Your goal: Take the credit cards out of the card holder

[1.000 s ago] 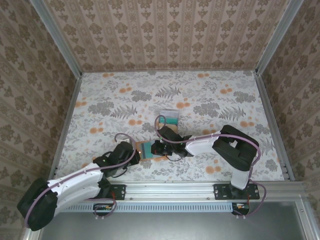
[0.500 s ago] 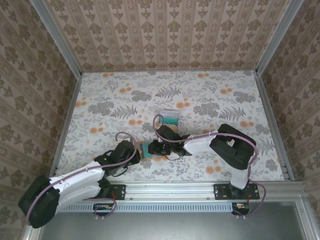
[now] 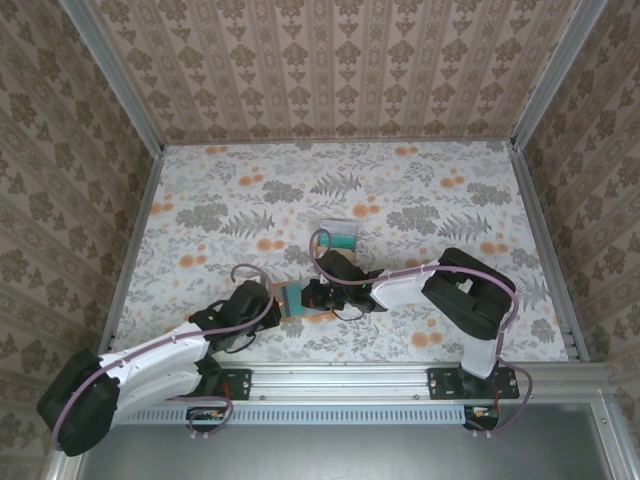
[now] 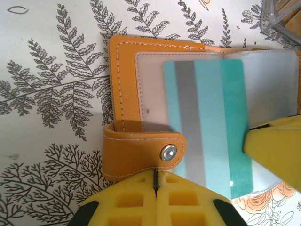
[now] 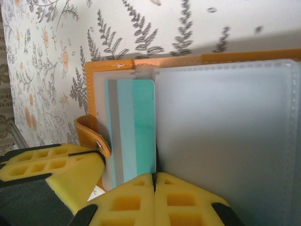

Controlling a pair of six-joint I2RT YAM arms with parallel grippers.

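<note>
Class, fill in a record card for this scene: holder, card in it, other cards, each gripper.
card holder: orange, open, on the table
teal card: lying in the open holder
other cards: in clear box beyond the holder
left gripper: shut, at the holder's snap strap
right gripper: shut, at the teal card's edge

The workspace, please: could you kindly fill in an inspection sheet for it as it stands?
surface: floral table cover, flat.
job's things: card holder open; teal card among its clear sleeves; clear box of cards farther back.
clutter: nothing seen.
tools: left tool shut at the snap strap; right tool shut at the teal card's edge.
cables: purple cables along both arms.
surroundings: patterned walls, metal frame.
</note>
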